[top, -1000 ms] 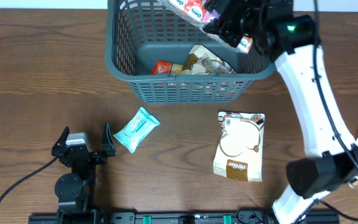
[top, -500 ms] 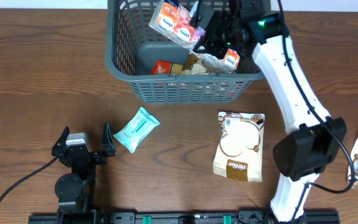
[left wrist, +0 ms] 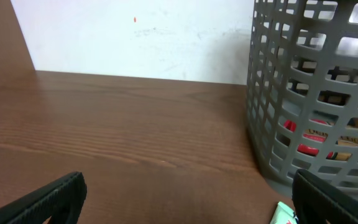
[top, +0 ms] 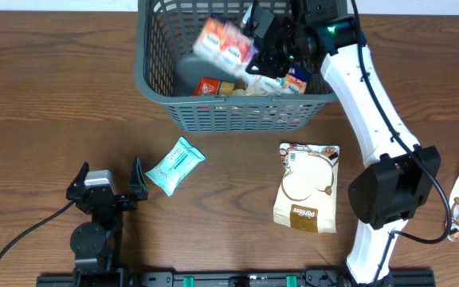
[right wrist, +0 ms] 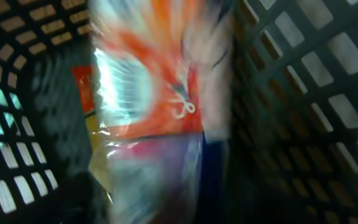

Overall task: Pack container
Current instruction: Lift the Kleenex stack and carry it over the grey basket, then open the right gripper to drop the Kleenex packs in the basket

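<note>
The container (top: pixel 154 76), a large dark grey plastic basket with slotted lattice walls, is set at the far middle of the brown wooden worktop (top: pixel 54 88), and the right pincer (top: pixel 263 49) is held over its right half. That pincer is opening, and by its fingers is a blurred orange-and-white snack pack (top: pixel 224 44). This pack is seen just left of the pincer, above the basket's base, and the middle of the right wrist view is filled by it. Whether the pack is touched by the fingers cannot be told. Beneath, a small red pack (top: pixel 207 86) and some pale wrapped packs (top: pixel 249 88) are seen on the basket's base. On the near side of the basket, a brown-and-white pouch (top: pixel 307 187) is laid flat on the worktop, and a light blue soft pack (top: pixel 175 165) is laid to its left. Just left of the blue pack, the left pincer (top: pixel 108 185) is seen with its fingers spread wide apart, gripping nothing.
</note>
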You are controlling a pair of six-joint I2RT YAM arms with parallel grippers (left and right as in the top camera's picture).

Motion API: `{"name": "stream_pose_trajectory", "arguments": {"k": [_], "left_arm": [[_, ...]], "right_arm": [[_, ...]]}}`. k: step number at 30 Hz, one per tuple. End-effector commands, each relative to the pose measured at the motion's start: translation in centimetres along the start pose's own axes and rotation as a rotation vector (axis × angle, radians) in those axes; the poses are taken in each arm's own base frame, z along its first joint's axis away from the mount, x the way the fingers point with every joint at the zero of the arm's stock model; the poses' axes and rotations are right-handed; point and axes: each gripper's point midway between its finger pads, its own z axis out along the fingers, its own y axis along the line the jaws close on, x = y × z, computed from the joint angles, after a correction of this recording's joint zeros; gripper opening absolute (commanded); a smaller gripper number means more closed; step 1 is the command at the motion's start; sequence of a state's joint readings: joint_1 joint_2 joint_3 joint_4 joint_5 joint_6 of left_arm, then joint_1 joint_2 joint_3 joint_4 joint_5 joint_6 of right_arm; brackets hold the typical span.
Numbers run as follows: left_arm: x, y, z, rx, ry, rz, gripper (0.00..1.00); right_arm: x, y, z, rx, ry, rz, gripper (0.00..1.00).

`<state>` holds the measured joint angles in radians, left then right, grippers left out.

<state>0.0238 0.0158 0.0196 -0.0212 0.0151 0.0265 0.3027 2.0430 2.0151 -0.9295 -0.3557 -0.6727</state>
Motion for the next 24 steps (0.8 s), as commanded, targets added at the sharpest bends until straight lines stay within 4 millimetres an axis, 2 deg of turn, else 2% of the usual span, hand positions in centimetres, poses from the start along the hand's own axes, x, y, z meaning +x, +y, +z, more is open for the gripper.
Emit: {"name": "stream_pose_trajectory", "arguments": {"k": [1,2,3,5,6,8,9,15,20,24], "left_arm": [[1.2,0.4,0.1,-0.023,0.032,0.000,0.99],[1.2,0.4,0.1,-0.023,0.032,0.000,0.99],[1.2,0.4,0.1,-0.023,0.032,0.000,0.99],[1.2,0.4,0.1,-0.023,0.032,0.000,0.99],[1.2,0.4,0.1,-0.023,0.032,0.000,0.98],[1.2,0.4,0.1,-0.023,0.032,0.000,0.99],[1.2,0.4,0.1,-0.023,0.032,0.000,0.99],[1.2,0.4,0.1,-0.023,0.032,0.000,0.99],[1.2,0.4,0.1,-0.023,0.032,0.000,0.99],[1.2,0.4,0.1,-0.023,0.032,0.000,0.99]], "right_arm": [[-0.8,0.2,-0.6,-0.001,-0.016,-0.003,0.87],[-0.8,0.2,-0.6,0.000,-0.016,-0.003,0.94],[-0.8,0.2,-0.6,0.001,-0.018,-0.004,0.95],[-0.8,0.1,-0.7,0.002,-0.019,-0.003,0.86],[-0.8,0.1,-0.7,0.003,-0.020,-0.002,0.86],[-0.9,-0.2,-0.8,0.009,-0.026,0.031,0.89],[-0.9,-0.4,-0.8,0.014,-0.029,0.051,0.99],[-1.1,-1.0,-1.7,0.001,-0.068,0.108,0.99],[-3.1,-2.9,-5.0,0.057,-0.182,0.147,0.99],[-4.8,-4.8,-9.8,0.156,-0.280,0.153,0.99]]}}
